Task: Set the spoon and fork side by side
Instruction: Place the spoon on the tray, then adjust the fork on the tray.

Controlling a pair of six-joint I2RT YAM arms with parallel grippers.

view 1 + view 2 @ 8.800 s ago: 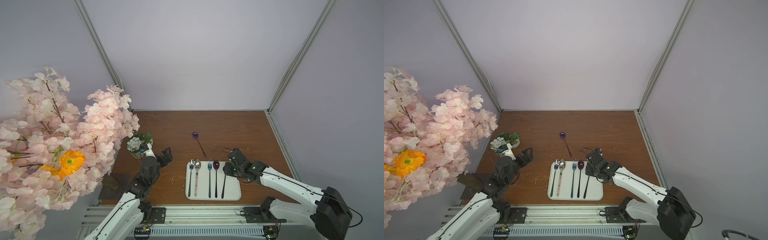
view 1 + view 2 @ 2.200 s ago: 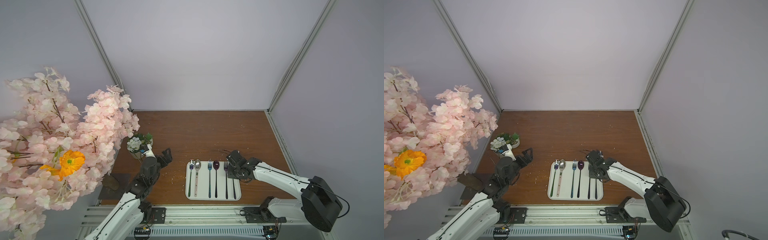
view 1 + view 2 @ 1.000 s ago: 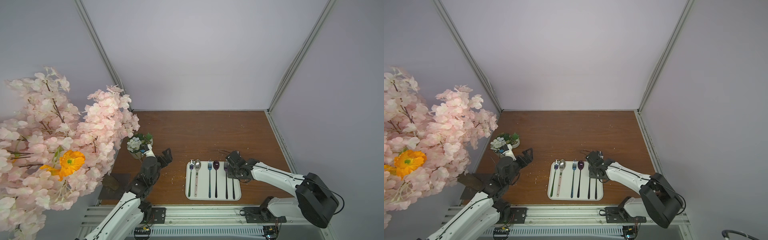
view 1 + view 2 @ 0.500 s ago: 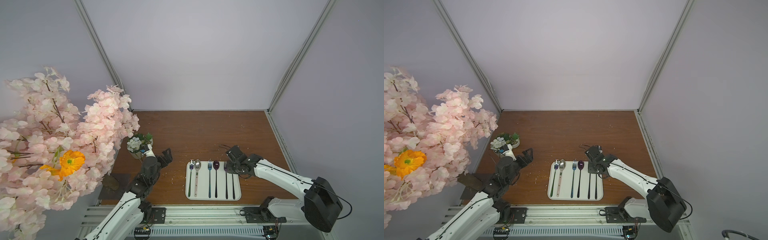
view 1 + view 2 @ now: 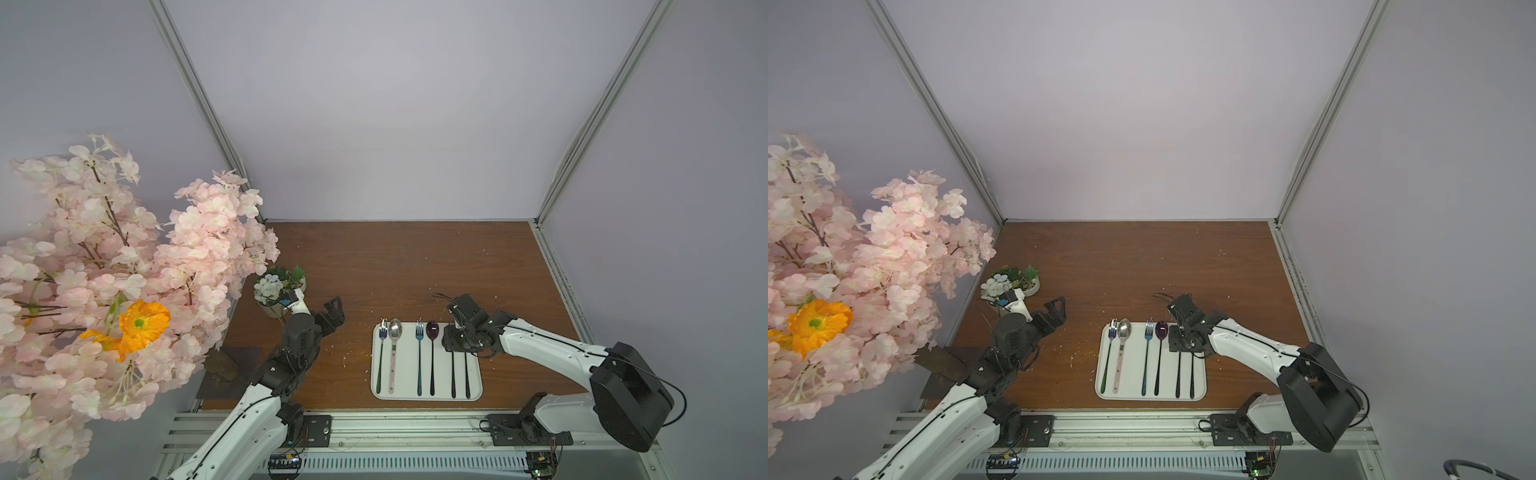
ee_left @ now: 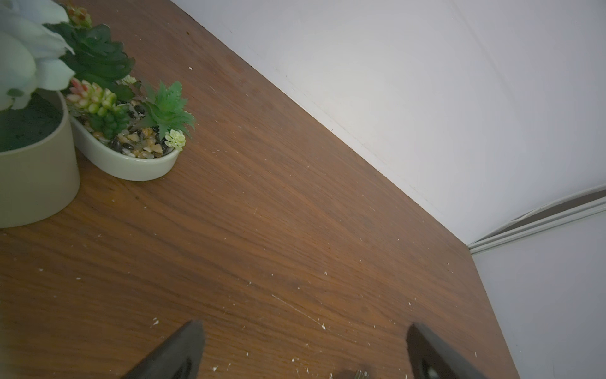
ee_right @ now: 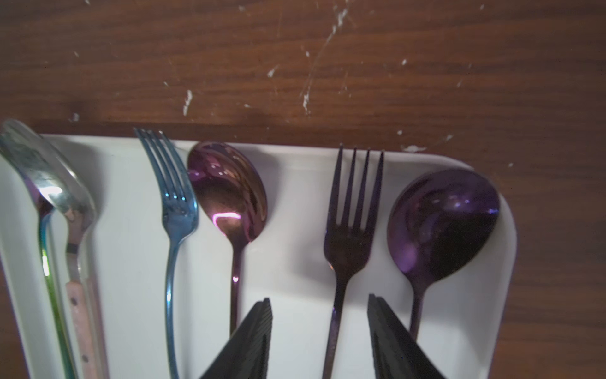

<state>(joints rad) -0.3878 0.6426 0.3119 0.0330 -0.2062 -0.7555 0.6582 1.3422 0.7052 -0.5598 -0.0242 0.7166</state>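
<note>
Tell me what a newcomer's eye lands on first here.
The pink blossoms with one orange flower fill the left of both top views. Next comes the white tray at the table's front edge, holding a row of cutlery. The open right tool hangs over the dark fork beside the purple spoon.

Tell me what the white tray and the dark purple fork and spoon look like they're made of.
Tray: probably plastic or melamine, matte white, with a moulded rounded corner. Dark purple fork and spoon: likely metal with a glossy coloured coating, given the sharp mirror-like highlights in the bowl.
</note>
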